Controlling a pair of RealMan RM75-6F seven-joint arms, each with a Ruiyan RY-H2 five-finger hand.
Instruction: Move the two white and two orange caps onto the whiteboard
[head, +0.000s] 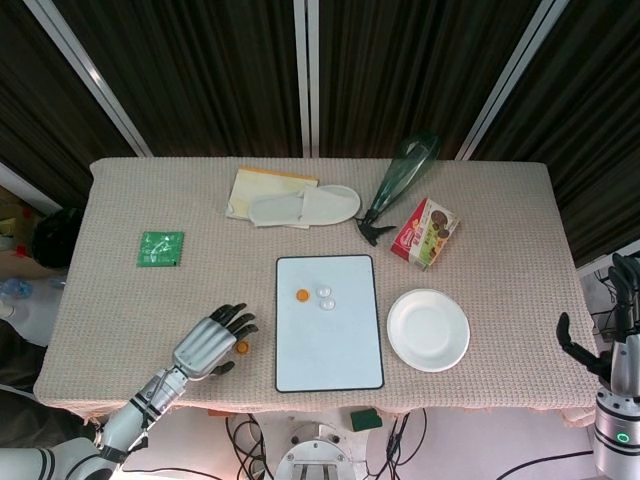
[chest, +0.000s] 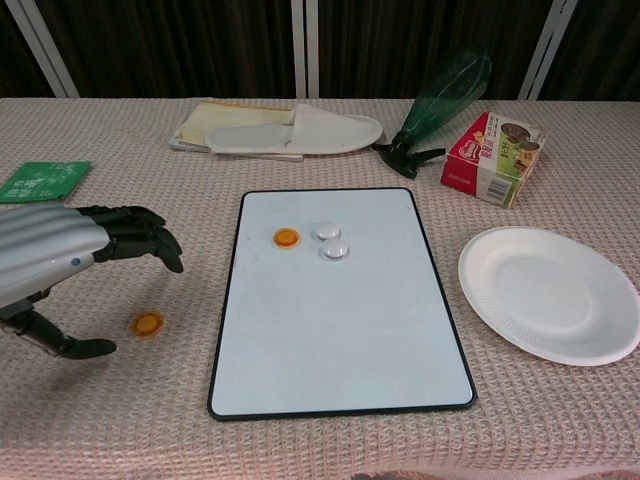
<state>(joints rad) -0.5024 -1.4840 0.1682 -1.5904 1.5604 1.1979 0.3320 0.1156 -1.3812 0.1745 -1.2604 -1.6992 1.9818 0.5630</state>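
The whiteboard (head: 330, 345) (chest: 340, 330) lies flat at the table's front middle. Near its far left corner sit one orange cap (head: 302, 295) (chest: 286, 238) and two white caps (head: 325, 296) (chest: 330, 241) side by side. A second orange cap (head: 241, 347) (chest: 148, 323) lies on the cloth left of the board. My left hand (head: 207, 343) (chest: 60, 265) hovers just above and left of that cap, open, fingers spread over it and thumb below, holding nothing. My right hand (head: 618, 330) hangs beyond the table's right edge, fingers apart and empty.
A white paper plate (head: 428, 329) (chest: 545, 292) lies right of the board. At the back are a white slipper on a pad (head: 300, 205), a green bottle lying down (head: 400, 180) and a snack box (head: 425, 231). A green packet (head: 160, 247) lies far left.
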